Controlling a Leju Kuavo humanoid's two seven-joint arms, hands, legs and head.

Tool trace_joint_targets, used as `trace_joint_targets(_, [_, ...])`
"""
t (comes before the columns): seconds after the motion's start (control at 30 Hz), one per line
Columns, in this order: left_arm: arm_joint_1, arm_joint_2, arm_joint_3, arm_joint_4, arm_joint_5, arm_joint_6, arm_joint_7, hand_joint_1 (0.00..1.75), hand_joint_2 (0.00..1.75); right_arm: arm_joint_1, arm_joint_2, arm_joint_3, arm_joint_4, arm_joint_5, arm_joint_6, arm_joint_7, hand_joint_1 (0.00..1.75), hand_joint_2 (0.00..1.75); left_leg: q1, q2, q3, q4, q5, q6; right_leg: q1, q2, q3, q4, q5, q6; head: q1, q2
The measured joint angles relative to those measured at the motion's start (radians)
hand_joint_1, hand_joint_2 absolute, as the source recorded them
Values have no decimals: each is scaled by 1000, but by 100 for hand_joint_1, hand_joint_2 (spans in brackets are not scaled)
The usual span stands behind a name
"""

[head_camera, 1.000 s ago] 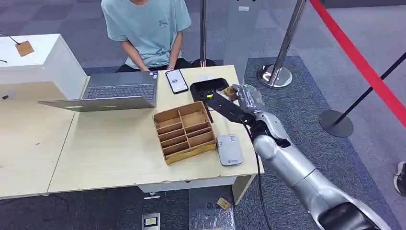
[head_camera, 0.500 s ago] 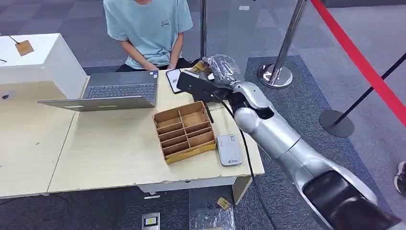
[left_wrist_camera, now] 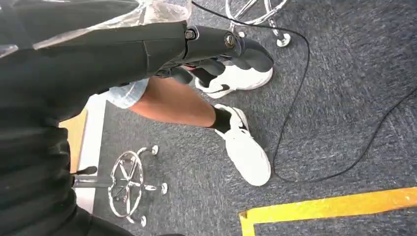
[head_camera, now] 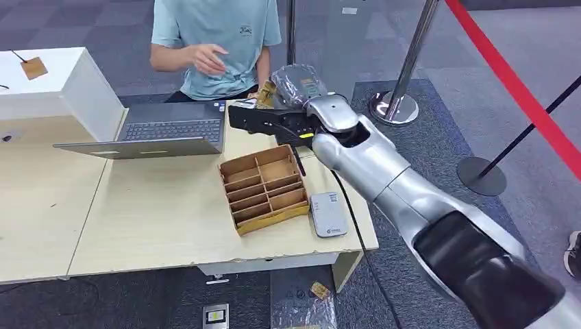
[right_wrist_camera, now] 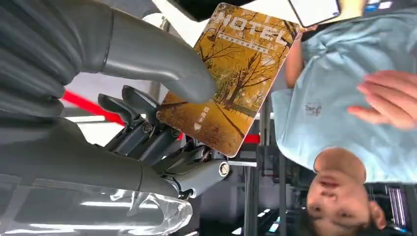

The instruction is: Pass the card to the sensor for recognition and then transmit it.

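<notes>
The right hand [head_camera: 296, 86] is raised over the far edge of the counter [head_camera: 157, 219], and its fingers [right_wrist_camera: 147, 125] pinch the card [right_wrist_camera: 231, 78] against the thick thumb, which presses on the printed face while the darker fingers back it from behind. About a third of the card is inside that pinch; the rest, with the lettered end, stands clear of the fingertips and points down toward the counter. The card's long axis runs up and down, not toward the person seated across the counter, whose raised hand [head_camera: 209, 58] hangs open, near the card's free end but apart from it. The hand-over seems to turn on that gap: the free end hangs clear, so the person's hand has bare card to take. The card sits well above and beyond the wooden tray [head_camera: 264, 188] and the pale flat device [head_camera: 327, 214] near the counter's front edge. The left hand [left_wrist_camera: 211, 54] hangs low over the carpet, its fingers curled in with nothing in them, so the right arm is the one placed to deliver.
</notes>
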State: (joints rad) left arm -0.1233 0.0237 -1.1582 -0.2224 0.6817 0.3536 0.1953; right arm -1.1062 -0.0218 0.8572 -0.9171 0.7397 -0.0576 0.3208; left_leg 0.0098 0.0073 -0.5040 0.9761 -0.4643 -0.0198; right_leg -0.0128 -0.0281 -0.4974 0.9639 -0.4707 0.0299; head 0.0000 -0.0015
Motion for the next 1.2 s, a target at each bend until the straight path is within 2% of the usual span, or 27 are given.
trace_joint_targets(0.37, [0,0,-9,0,11,2,-9,0,175,-32,17,49,110,44,8,0,175,175,0,0,0,0,0,0,0,0,0,0,0,0,0,0])
trace_joint_targets(0.8, [1,0,-10,0,20,2,0,0,175,-33,31,87,152,78,7,-9,175,175,0,0,0,0,0,0,0,0,0,0,0,0,0,0])
trace_joint_targets(0.83, [1,0,-10,0,21,2,0,0,175,-33,33,90,154,81,6,-11,157,175,0,0,0,0,0,0,0,0,0,0,0,0,0,0])
trace_joint_targets(0.87, [1,0,-10,0,21,2,0,0,175,-33,34,92,156,86,5,-15,21,175,0,0,0,0,0,0,0,0,0,0,0,0,0,0])
trace_joint_targets(0.9, [1,0,-10,0,22,2,-1,0,175,-33,35,95,158,90,2,-17,0,175,0,0,0,0,0,0,0,0,0,0,0,0,0,0])
trace_joint_targets(1.2, [1,0,-10,0,24,3,0,0,175,-31,39,98,162,113,-30,-18,0,175,0,0,0,0,0,0,0,0,-1,0,0,0,0,0])
